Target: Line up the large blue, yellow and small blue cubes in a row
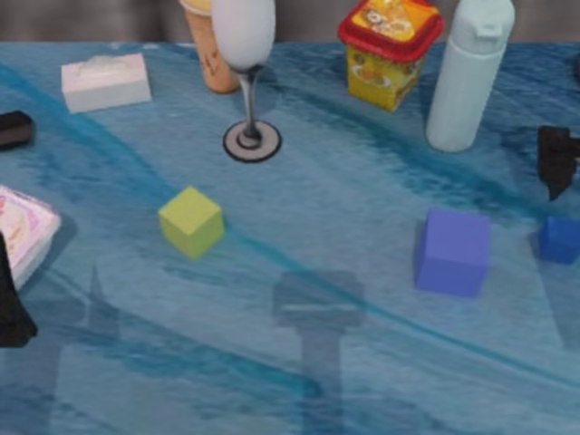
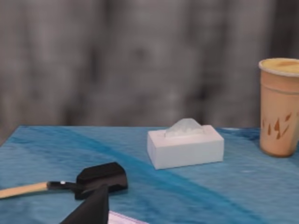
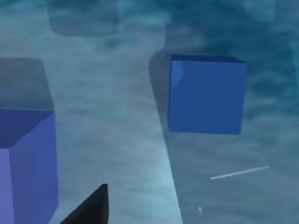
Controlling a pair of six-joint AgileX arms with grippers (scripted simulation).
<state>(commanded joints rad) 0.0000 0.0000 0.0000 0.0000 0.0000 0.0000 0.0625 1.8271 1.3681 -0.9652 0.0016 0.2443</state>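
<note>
You are at the start of the row: none of the 3 cubes lines up yet. Taking them by size, the large blue cube (image 1: pixel 452 251) sits right of centre on the tabletop (image 1: pixel 344 208), resting flat. The yellow cube (image 1: pixel 191 220) sits well apart from it, left of centre and turned slightly. The small blue cube (image 1: pixel 559 239) lies at the top view's right edge, near the large blue one but not touching it.

Your right gripper (image 1: pixel 555 161) hangs at the right edge just behind the small blue cube, so that cube looks like the step in hand. The right wrist view shows the small blue cube ahead with the large blue one off to the side, and only 1 dark fingertip, so you cannot tell how far the gripper is open; it holds nothing that shows. Centre the fingers over the small cube, square them to 2 opposite faces, and come down straight so you do not nudge the large blue neighbour. It is a small target, so a skewed grasp would likely twist it.

Your left gripper (image 1: pixel 11 313) is parked at the left edge; its opening does not show.

As for writing, the yellow tub with a red lid (image 1: pixel 390 50) carries printed graphics, and the paper cup (image 2: pixel 279 107) has brown marks, but nothing can be read.
</note>
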